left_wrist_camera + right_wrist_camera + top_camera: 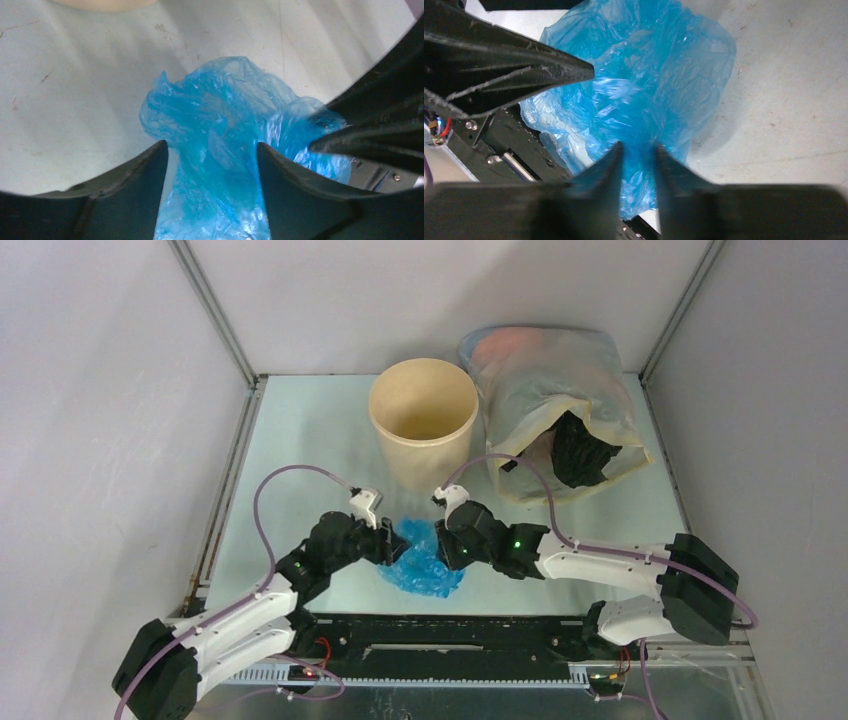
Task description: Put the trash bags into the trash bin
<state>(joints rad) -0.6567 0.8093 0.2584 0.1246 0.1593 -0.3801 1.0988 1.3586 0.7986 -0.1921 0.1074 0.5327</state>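
The crumpled light-blue trash bag (pixel 425 565) lies on the table near the front edge, in front of the tan trash bin (pixel 422 455), which stands upright and looks empty. My left gripper (pixel 393 541) reaches the bag from the left. In the left wrist view this gripper (pixel 210 147) is open, its fingers wide apart with the bag's film (pixel 220 105) bunched between them. My right gripper (pixel 447 545) comes from the right. Its fingers (pixel 638 146) are nearly together and still closing on the bag (pixel 659 65).
A large cloudy plastic sack (pixel 530 370) lies at the back right beside the bin, with something black (pixel 585 455) in its mouth. The black base rail (pixel 450 635) runs just in front of the bag. The bin's base shows at the top of the left wrist view.
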